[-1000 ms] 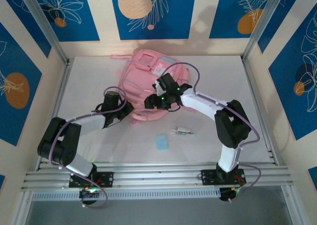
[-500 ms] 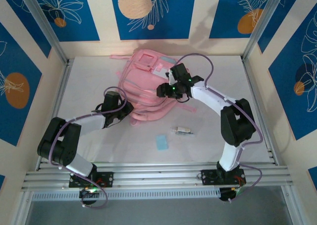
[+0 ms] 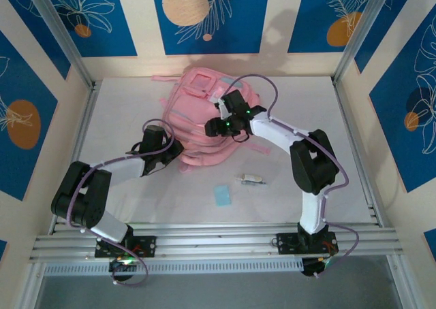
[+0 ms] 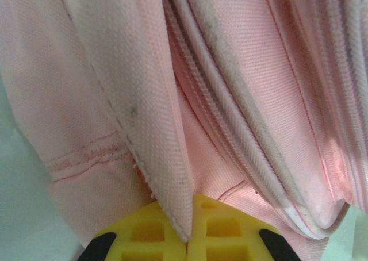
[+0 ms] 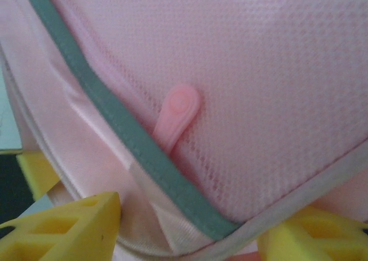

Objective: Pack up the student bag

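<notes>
Large soft pink fabric backpack (image 3: 194, 108): partly hidden under left gripper (image 3: 178, 152) and right gripper (image 3: 212, 128), cut off all round in both wrist views; near it, small pale-blue flat square (image 3: 222, 195) and grey-white oblong (image 3: 251, 179), too small to identify.

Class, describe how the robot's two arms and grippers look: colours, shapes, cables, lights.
The left arm and right arm have black joints, white links and looping lilac cables, with small green lights. The left gripper and right gripper have yellow fingers with moulded square recesses.
</notes>
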Robot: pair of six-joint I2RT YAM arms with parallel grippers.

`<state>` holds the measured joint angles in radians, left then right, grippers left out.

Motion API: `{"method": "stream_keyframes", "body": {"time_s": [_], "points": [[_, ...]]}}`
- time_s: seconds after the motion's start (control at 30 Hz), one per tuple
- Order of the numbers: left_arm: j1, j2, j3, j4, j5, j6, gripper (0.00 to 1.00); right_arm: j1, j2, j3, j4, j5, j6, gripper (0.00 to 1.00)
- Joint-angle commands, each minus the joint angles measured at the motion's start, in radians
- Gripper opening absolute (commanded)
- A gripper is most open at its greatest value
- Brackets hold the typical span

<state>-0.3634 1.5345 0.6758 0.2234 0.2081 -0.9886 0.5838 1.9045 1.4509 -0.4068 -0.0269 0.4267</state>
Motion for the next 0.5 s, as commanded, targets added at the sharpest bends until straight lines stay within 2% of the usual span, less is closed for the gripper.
{"method": "stream_keyframes", "body": {"time_s": [0.0,0.13,0.27,0.33,0.47], "points": [[-0.025,-0.011,0.003,0.024,0.025,0.007,0.0,0.088,-0.082,-0.047,-0.015,-0.107,0.053,0.62],[-0.025,-0.008,0.01,0.015,0.021,0.016,0.0,0.122,-0.122,-0.06,-0.037,-0.108,0.089,0.62],[-0.026,-0.034,0.016,-0.035,-0.004,0.053,0.01,0.102,-0.158,-0.055,-0.096,-0.019,0.087,0.62],[-0.025,-0.061,0.026,-0.082,-0.023,0.093,0.1,0.067,-0.179,-0.054,-0.127,0.024,0.095,0.61],[-0.029,-0.125,0.069,-0.195,-0.025,0.228,0.27,-0.028,-0.209,-0.074,-0.103,0.03,0.128,0.58]]}}
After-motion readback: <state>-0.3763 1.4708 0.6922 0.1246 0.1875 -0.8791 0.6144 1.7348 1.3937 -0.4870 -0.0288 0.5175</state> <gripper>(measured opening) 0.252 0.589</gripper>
